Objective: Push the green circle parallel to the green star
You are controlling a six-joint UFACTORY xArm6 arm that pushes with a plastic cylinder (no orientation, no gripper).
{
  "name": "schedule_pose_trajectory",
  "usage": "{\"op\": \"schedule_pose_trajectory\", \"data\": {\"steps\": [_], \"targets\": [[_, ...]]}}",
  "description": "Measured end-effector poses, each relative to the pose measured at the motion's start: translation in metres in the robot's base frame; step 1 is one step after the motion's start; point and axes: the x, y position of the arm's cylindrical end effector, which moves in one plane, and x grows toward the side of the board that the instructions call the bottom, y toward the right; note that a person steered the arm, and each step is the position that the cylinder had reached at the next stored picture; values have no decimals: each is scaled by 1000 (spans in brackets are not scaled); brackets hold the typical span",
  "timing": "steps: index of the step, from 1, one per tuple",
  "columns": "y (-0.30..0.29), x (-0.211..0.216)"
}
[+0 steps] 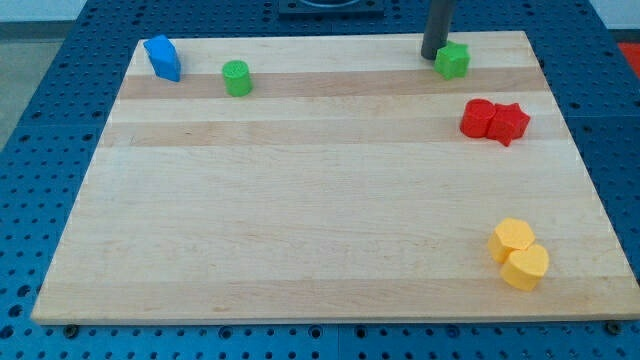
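Yellow blocks (pixel 519 255) nearest; my tip (pixel 434 55) beside green star (pixel 453 61)

Robotics lab bench — pale wooden board (pixel 320 220) on blue perforated mounting surface (pixel 60 150), regular hole grid; dark rod over board's top edge, small coloured plastic blocks scattered — test setup.

Matt pale wooden board (pixel 300 200), visible grain.
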Motion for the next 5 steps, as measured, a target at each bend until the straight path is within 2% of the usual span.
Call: {"op": "schedule_pose_trajectory", "data": {"steps": [1,2,3,5], "targets": [[-23,12],[-70,70],[-144,91],[-309,94]]}}
